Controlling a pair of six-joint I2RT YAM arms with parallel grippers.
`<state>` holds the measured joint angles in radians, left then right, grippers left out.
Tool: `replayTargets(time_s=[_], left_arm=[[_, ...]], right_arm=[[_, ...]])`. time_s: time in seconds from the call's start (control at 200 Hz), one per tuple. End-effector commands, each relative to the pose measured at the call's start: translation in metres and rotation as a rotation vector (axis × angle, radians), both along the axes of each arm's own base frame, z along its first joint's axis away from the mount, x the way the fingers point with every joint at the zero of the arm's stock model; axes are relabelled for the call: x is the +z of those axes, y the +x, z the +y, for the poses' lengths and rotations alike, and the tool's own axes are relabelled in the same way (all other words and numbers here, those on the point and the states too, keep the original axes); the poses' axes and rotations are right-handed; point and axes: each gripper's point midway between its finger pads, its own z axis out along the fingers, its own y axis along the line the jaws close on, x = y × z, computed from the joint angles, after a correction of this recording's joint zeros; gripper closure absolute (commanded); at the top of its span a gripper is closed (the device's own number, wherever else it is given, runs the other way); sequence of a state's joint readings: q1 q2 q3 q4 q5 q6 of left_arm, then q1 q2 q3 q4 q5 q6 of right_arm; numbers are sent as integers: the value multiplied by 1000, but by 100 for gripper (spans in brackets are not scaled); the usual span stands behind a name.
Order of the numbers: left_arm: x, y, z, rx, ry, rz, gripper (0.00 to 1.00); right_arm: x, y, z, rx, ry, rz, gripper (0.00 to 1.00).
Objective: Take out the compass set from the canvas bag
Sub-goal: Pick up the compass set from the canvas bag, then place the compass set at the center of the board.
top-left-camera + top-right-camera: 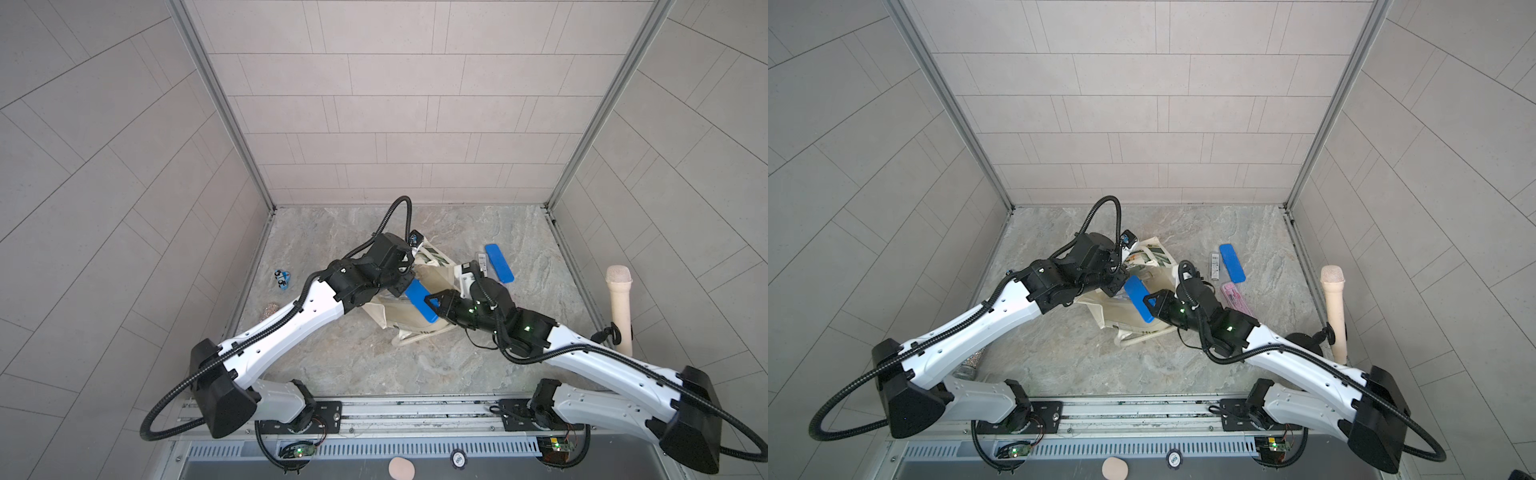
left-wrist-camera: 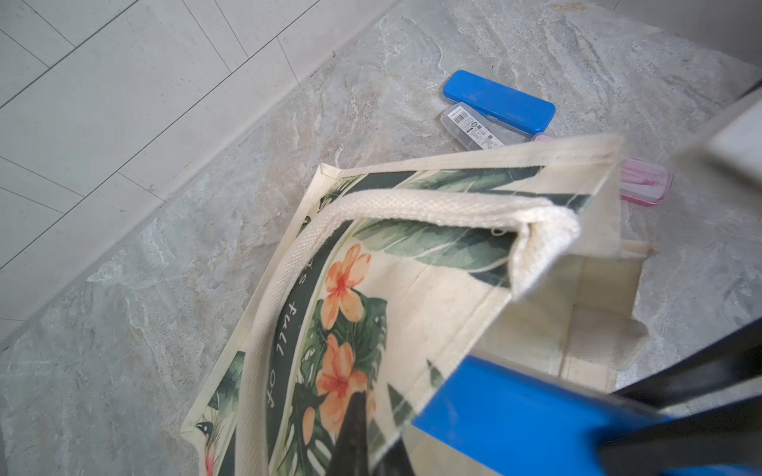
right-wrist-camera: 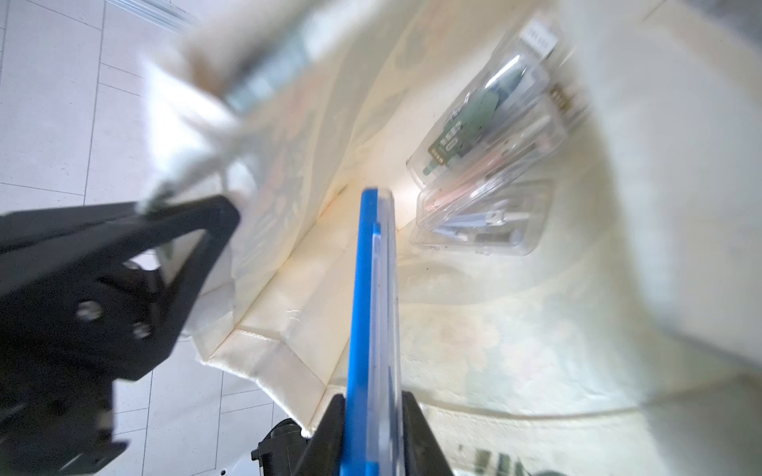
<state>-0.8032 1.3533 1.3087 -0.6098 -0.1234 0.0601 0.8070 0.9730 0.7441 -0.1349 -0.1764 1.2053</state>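
Observation:
The canvas bag [image 1: 411, 328] [image 1: 1121, 318] lies on its side mid-table, cream with green leaves and orange flowers [image 2: 412, 296]. My left gripper [image 2: 371, 445] [image 1: 405, 276] is shut on the bag's upper rim and holds the mouth open; it shows black in the right wrist view [image 3: 165, 230]. My right gripper [image 3: 371, 412] [image 1: 434, 305] [image 1: 1152, 303] is shut on a compass set [image 1: 419, 299] [image 1: 1139, 297] [image 2: 515, 416] [image 3: 373, 309], a flat blue case with a clear lid, held edge-up at the bag's mouth. At least three clear cases [image 3: 490, 144] [image 3: 482, 222] lie deep inside the bag [image 3: 536, 329].
To the right of the bag lie another blue case [image 1: 498, 262] [image 1: 1232, 262] [image 2: 499, 101], a clear labelled case [image 1: 1214, 266] [image 2: 474, 130] and a pink case [image 1: 1236, 299] [image 2: 645, 185]. A small blue toy car [image 1: 283, 279] sits at the left. A microphone [image 1: 620, 311] [image 1: 1335, 311] stands at the right edge.

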Motion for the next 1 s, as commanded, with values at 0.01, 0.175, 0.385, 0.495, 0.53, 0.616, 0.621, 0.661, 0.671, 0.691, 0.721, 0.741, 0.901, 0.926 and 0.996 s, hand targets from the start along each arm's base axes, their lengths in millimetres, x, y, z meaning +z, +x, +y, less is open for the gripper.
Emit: replayTargets(time_s=[0.01,0.175,0.385,0.495,0.53,0.616,0.621,0.661,0.671,0.691,0.721,0.741,0.901,0.926,0.996], left_arm=[[10,-1,19,54,35,-15,100],[11,-1,18,57,25,-14,100],[10,-3,19,47,35,-8,100],[8,-2,23,57,58,-13,100],[7,-2,27,69,64,-16,100],[1,1,35,99,83,-12,100],[1,1,36,101,84,-11,100],[-2,2,40,113,87,-4,100],[-2,3,41,116,88,-2,100],[-3,3,43,121,87,2,100],[-4,3,46,128,87,7,100],[-4,4,47,132,84,9,100],[3,4,56,143,79,-7,100],[4,3,57,144,79,-8,100],[8,2,60,145,75,-18,100]], right_arm=[[-3,-13,-44,-7,-119,-8,76],[4,-14,-81,-90,-31,13,78],[1,-25,-98,-115,-25,31,80],[8,-27,-105,-139,-12,18,80],[11,-27,-107,-146,-6,12,80],[23,-26,-110,-152,8,-6,80],[25,-26,-110,-152,8,-10,80],[32,-25,-112,-157,7,-20,80],[34,-25,-112,-157,6,-23,80],[37,-25,-113,-157,5,-27,80],[44,-23,-114,-161,3,-39,80],[49,-22,-115,-162,2,-47,80],[75,-13,-124,-185,4,-69,80],[77,-11,-125,-191,6,-70,80],[76,-6,-130,-216,10,-59,80]])
